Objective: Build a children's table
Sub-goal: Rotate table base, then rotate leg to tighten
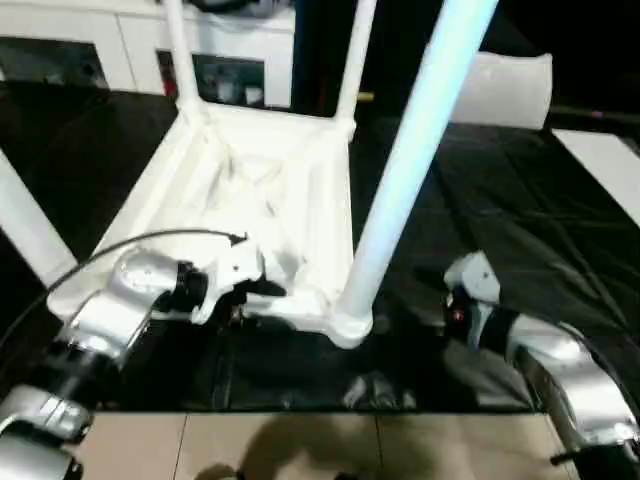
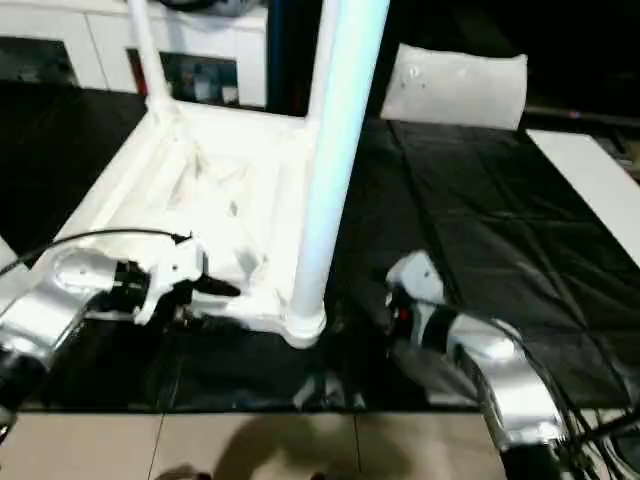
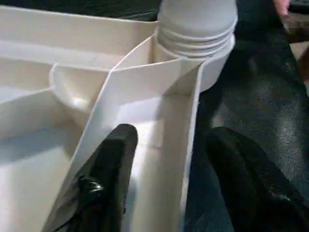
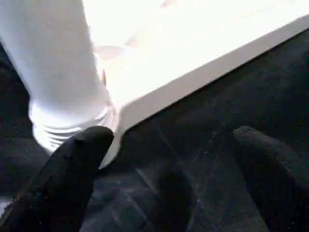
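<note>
The children's table lies upside down on a black cloth, its white ribbed tabletop (image 1: 255,190) facing up. Legs stand in its corner sockets: one in the near right corner (image 1: 400,170), two at the far corners (image 1: 178,50) (image 1: 355,55), and another at the left (image 1: 25,230). My left gripper (image 3: 171,140) is open at the tabletop's near edge, straddling the rim wall. One finger (image 3: 108,179) is inside the rim and the other (image 3: 246,183) is outside it. My right gripper (image 4: 169,159) is wide open just right of the near right leg's threaded base (image 4: 67,130), holding nothing.
A white cabinet (image 1: 120,45) with dark compartments stands behind the table. A white pillow-like slab (image 1: 510,85) lies at the back right and a white board (image 1: 610,170) at the right edge. The black cloth (image 1: 500,200) ends at a tiled floor (image 1: 300,445) close to me.
</note>
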Tool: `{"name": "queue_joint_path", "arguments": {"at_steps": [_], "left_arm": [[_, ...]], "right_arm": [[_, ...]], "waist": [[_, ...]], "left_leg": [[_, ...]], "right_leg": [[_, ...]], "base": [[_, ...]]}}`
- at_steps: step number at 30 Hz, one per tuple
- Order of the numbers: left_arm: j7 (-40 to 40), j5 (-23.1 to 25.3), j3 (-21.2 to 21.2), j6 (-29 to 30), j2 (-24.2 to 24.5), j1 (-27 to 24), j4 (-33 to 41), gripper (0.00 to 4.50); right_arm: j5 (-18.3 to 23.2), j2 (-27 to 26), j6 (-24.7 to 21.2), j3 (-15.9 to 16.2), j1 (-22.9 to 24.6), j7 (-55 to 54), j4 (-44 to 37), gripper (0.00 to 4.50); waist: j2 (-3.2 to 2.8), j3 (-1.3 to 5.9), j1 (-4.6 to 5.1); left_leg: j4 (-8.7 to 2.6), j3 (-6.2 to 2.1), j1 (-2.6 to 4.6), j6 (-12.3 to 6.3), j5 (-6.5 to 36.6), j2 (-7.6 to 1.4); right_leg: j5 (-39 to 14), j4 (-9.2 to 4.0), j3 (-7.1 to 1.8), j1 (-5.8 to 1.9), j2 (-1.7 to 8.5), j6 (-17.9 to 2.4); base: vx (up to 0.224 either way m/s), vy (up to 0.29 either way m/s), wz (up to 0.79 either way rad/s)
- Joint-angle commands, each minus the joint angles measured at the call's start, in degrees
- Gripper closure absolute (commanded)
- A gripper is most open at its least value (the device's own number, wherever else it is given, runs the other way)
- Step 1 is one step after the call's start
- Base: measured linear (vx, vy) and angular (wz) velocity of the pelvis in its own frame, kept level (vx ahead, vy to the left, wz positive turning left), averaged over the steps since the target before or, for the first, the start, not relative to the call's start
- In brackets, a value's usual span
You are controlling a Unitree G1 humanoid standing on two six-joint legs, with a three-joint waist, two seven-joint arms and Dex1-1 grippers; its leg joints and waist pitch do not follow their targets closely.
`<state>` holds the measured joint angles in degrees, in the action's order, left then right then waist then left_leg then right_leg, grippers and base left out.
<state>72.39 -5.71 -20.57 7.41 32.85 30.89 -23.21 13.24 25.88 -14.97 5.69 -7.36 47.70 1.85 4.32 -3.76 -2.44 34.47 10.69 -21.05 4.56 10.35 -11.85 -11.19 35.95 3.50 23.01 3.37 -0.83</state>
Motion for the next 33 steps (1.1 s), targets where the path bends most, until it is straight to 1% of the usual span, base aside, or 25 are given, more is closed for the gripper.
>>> {"name": "queue_joint_path", "arguments": {"at_steps": [1, 2, 3, 4, 5, 7, 8, 11, 12, 14, 15, 16, 17, 18, 21, 24, 26, 27, 28, 30, 33], "left_arm": [[1.0, 1.1, -0.9, -1.3, -0.5, 1.6, -1.4, 2.15], [1.3, 1.2, -1.0, -1.7, -0.9, 2.1, -2.3, 2.15], [1.4, 1.2, -1.0, -1.8, -1.1, 2.2, -2.6, 2.24], [1.6, 1.4, -1.1, -1.9, -1.3, 2.6, -2.9, 2.32], [1.7, 1.5, -1.2, -2.0, -1.4, 2.7, -3.1, 2.46], [1.9, 1.7, -1.4, -2.2, -1.9, 3.3, -3.9, 2.53], [2.1, 1.9, -1.5, -2.4, -2.0, 3.4, -4.2, 2.72], [2.6, 2.4, -1.9, -2.7, -2.1, 3.8, -5.1, 2.82], [2.7, 2.5, -2.0, -2.8, -2.1, 3.9, -5.3, 3.00], [3.1, 2.7, -1.9, -3.0, -2.3, 4.1, -6.0, 3.09], [3.4, 2.9, -1.9, -2.9, -2.3, 4.2, -6.2, 3.28], [3.7, 3.1, -2.1, -2.8, -2.2, 4.3, -6.3, 3.28], [3.7, 3.2, -2.1, -2.8, -2.2, 4.3, -6.3, 3.38], [3.9, 3.3, -2.2, -2.7, -2.1, 4.3, -6.4, 3.58], [4.3, 3.7, -2.5, -2.5, -2.1, 4.4, -6.4, 3.68], [4.6, 4.1, -2.6, -2.5, -2.3, 4.4, -6.6, 4.05], [4.8, 4.4, -2.7, -2.5, -2.4, 4.5, -6.8, 4.07], [4.8, 4.6, -2.7, -2.6, -2.5, 4.6, -7.0, 4.30], [4.9, 4.6, -2.7, -2.6, -2.6, 4.6, -7.0, 4.42], [4.9, 4.7, -2.7, -2.5, -2.7, 4.6, -7.0, 4.45], [5.0, 4.3, -2.3, -2.0, -3.0, 4.3, -6.6, 4.48]], "right_arm": [[0.9, 1.1, -1.9, 0.6, 0.6, 1.2, -2.4, 0.00], [0.9, 1.4, -2.6, 0.9, 1.0, 1.6, -3.4, 0.00], [0.9, 1.5, -2.7, 1.0, 1.1, 1.7, -3.7, 0.00], [0.9, 1.7, -3.0, 1.3, 1.3, 1.9, -4.3, 0.00], [1.0, 1.7, -3.2, 1.3, 1.4, 1.9, -4.5, 0.00], [1.4, 1.9, -4.0, 1.4, 1.8, 2.3, -5.5, 0.00], [1.4, 2.1, -4.2, 1.5, 1.9, 2.5, -5.8, 0.00], [1.6, 2.5, -4.8, 1.8, 2.3, 2.9, -6.6, 0.00], [1.7, 2.6, -4.9, 1.8, 2.4, 2.8, -6.8, 0.00], [1.8, 2.7, -5.4, 1.9, 2.5, 2.8, -7.2, 0.00], [1.7, 2.7, -5.5, 1.9, 2.5, 2.8, -7.1, 0.00], [1.6, 2.7, -5.5, 2.0, 2.4, 2.8, -7.0, 0.00], [1.6, 2.8, -5.5, 2.0, 2.4, 2.8, -7.0, 0.00], [1.5, 2.7, -5.6, 2.1, 2.4, 2.8, -7.0, 0.00], [1.3, 2.7, -5.8, 2.1, 2.3, 2.9, -7.1, 0.00], [1.2, 2.6, -5.8, 2.2, 2.0, 3.0, -7.0, 0.00], [1.2, 2.5, -6.0, 2.2, 1.9, 3.0, -6.9, 0.00], [1.1, 2.4, -6.0, 2.3, 1.8, 3.0, -6.9, 0.00], [1.1, 2.4, -5.8, 2.3, 1.8, 3.0, -6.8, 0.00], [1.1, 2.4, -5.7, 2.3, 1.8, 3.0, -6.7, 0.00], [1.0, 2.3, -5.3, 2.3, 1.7, 2.9, -6.4, 0.00]], "waist": [[-0.65, 3.59, -0.28], [-0.88, 3.52, -0.40], [-0.80, 3.56, -0.39], [-0.69, 3.59, -0.38], [-0.87, 3.61, -0.45], [-0.78, 3.66, -0.52], [-0.96, 3.64, -0.57], [-0.87, 3.65, -0.92], [-0.83, 3.67, -0.95], [-0.85, 3.69, -1.02], [-0.75, 3.67, -1.01], [-0.72, 3.64, -1.04], [-0.74, 3.63, -1.07], [-0.76, 3.59, -1.06], [-0.68, 3.59, -1.06], [-0.69, 3.60, -1.06], [-0.72, 3.61, -1.08], [-0.71, 3.58, -1.06], [-0.67, 3.66, -1.08], [-0.69, 3.69, -1.11], [-0.78, 3.75, -1.02]], "left_leg": [[-4.38, -0.92, 0.83, -0.03, 15.0, -1.81], [-4.36, -0.87, 0.91, -0.07, 15.0, -1.71], [-4.30, -0.85, 0.90, -0.07, 15.0, -1.71], [-4.38, -0.94, 0.71, 0.04, 14.7, -1.76], [-4.35, -0.93, 0.79, 0.10, 14.7, -1.79], [-4.33, -0.89, 0.87, 0.11, 14.5, -1.82], [-4.34, -0.88, 0.89, 0.14, 14.5, -1.80], [-4.33, -0.86, 0.90, 0.08, 14.3, -1.82], [-4.31, -0.87, 0.91, 0.06, 14.3, -1.87], [-4.31, -0.86, 0.94, 0.08, 14.1, -1.83], [-4.31, -0.86, 0.93, 0.10, 14.2, -1.82], [-4.34, -0.88, 0.94, 0.18, 14.4, -1.83], [-4.34, -0.89, 0.97, 0.22, 14.5, -1.85], [-4.34, -0.90, 0.96, 0.26, 14.7, -1.85], [-4.36, -0.95, 0.99, 0.36, 14.9, -1.90], [-4.33, -0.94, 0.98, 0.34, 14.9, -1.88], [-4.34, -0.95, 0.98, 0.30, 14.6, -1.88], [-4.35, -0.93, 0.98, 0.27, 14.6, -1.85], [-4.30, -0.93, 0.94, 0.26, 14.3, -1.87], [-4.28, -0.90, 0.98, 0.20, 14.0, -1.89], [-4.32, -0.95, 0.82, 0.17, 13.4, -1.88]], "right_leg": [[-18.9, -5.33, -3.11, -2.32, 4.48, -8.5], [-19.2, -5.50, -3.10, -2.23, 4.38, -8.3], [-19.1, -5.53, -3.11, -2.22, 4.46, -8.4], [-18.8, -5.41, -3.09, -2.41, 4.53, -8.6], [-18.6, -5.41, -3.10, -2.35, 4.55, -8.7], [-17.3, -5.25, -3.08, -2.32, 4.44, -9.1], [-17.0, -5.28, -3.08, -2.31, 4.43, -9.2], [-16.3, -5.22, -3.10, -2.41, 4.48, -9.4], [-16.0, -5.15, -3.11, -2.40, 4.48, -9.4], [-15.8, -5.14, -3.07, -2.39, 4.47, -9.5], [-16.1, -5.16, -3.07, -2.39, 4.49, -9.5], [-16.9, -5.23, -3.06, -2.41, 4.58, -9.4], [-17.2, -5.23, -3.07, -2.39, 4.59, -9.3], [-17.6, -5.34, -3.09, -2.33, 4.62, -9.2], [-18.2, -5.34, -3.06, -2.35, 4.65, -9.0], [-18.5, -5.37, -3.09, -2.36, 4.70, -8.9], [-18.1, -5.34, -3.08, -2.37, 4.68, -9.0], [-18.1, -5.36, -3.07, -2.35, 4.64, -9.1], [-17.6, -5.29, -3.09, -2.43, 4.67, -9.2], [-16.7, -5.17, -3.09, -2.42, 4.66, -9.4], [-15.2, -4.97, -3.04, -2.63, 4.64, -9.8]], "base": [[0.000, 0.000, 0.00], [0.000, 0.000, 0.00], [0.000, 0.000, 0.00], [0.000, 0.000, 0.00], [0.000, 0.000, 0.00], [0.000, 0.000, 0.00], [0.000, 0.000, 0.00], [0.000, 0.000, 0.00], [0.000, 0.000, 0.00], [0.000, 0.000, 0.00], [0.000, 0.000, 0.00], [0.000, 0.000, 0.00], [0.000, 0.000, 0.00], [0.000, 0.000, 0.00], [0.000, 0.000, 0.00], [0.000, 0.000, 0.00], [0.000, 0.000, 0.00], [0.000, 0.000, 0.00], [0.000, 0.000, 0.00], [0.000, 0.000, 0.00], [0.000, 0.000, 0.00]]}}
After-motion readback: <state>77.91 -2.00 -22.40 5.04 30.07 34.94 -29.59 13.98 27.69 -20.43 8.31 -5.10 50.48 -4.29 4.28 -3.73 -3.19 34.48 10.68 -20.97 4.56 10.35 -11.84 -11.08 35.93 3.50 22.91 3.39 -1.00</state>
